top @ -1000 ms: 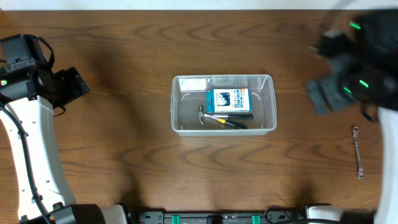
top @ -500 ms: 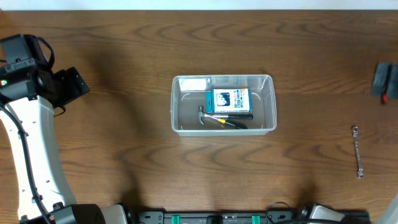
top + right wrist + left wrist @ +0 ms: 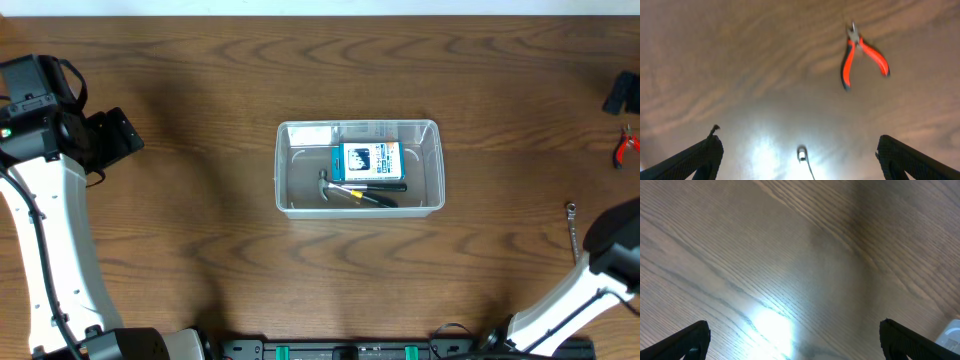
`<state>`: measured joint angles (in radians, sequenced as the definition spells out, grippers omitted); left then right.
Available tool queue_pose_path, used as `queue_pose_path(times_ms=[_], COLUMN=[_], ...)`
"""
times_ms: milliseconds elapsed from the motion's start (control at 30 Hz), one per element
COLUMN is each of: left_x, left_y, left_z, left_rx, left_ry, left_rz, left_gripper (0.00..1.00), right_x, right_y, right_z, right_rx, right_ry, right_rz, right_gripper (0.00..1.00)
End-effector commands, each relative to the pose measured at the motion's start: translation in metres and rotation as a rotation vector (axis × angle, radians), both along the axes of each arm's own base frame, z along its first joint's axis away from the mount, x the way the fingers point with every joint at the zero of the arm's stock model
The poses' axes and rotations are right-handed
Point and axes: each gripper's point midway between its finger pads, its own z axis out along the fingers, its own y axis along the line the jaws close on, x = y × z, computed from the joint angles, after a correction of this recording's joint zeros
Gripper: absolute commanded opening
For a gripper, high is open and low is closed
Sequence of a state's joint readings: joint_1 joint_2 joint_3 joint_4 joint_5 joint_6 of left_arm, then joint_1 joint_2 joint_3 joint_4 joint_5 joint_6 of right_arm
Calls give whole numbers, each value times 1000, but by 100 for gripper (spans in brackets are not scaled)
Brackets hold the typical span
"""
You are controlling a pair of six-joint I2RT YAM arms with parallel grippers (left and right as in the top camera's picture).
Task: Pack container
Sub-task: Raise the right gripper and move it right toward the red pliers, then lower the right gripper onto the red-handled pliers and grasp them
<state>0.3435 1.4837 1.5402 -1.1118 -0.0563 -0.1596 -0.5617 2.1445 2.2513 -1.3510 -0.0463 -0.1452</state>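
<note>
The clear plastic container (image 3: 285, 168) stands in the middle of the table. It holds a blue-and-white box (image 3: 370, 160), a hammer (image 3: 324, 186) and a dark-handled tool. Red-handled pliers (image 3: 627, 146) lie at the far right edge and show in the right wrist view (image 3: 863, 55). A thin wrench (image 3: 571, 214) lies near them, and its end (image 3: 802, 154) shows between my right fingers. My right gripper (image 3: 799, 142) is open and empty above the wrench end. My left gripper (image 3: 793, 325) is open and empty over bare wood at the far left (image 3: 115, 140).
My right arm (image 3: 615, 240) covers the lower right corner and part of the wrench. Part of my right gripper shows at the right edge. A corner of the container (image 3: 951, 332) shows in the left wrist view.
My right arm has swung from the upper right of the table down to the lower right, uncovering the red pliers. The left arm and the container have not moved.
</note>
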Motion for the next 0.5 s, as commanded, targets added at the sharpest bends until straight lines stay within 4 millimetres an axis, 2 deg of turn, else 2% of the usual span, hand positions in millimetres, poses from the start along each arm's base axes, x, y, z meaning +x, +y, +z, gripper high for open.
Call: queue_pose_path(times_ms=[0, 200, 467], left_x=[0, 0, 0], left_y=[2, 2, 2], left_z=[8, 8, 8], left_rx=[17, 17, 17], left_ry=[-17, -17, -17], left_rz=[1, 1, 1], left_gripper=[98, 98, 98], right_x=[15, 21, 8], right_y=[-14, -49, -67], right_z=[-2, -14, -50], right_rx=[47, 41, 119], right_ry=[-58, -98, -47], right_rz=[-47, -90, -152], right_gripper=[99, 99, 99])
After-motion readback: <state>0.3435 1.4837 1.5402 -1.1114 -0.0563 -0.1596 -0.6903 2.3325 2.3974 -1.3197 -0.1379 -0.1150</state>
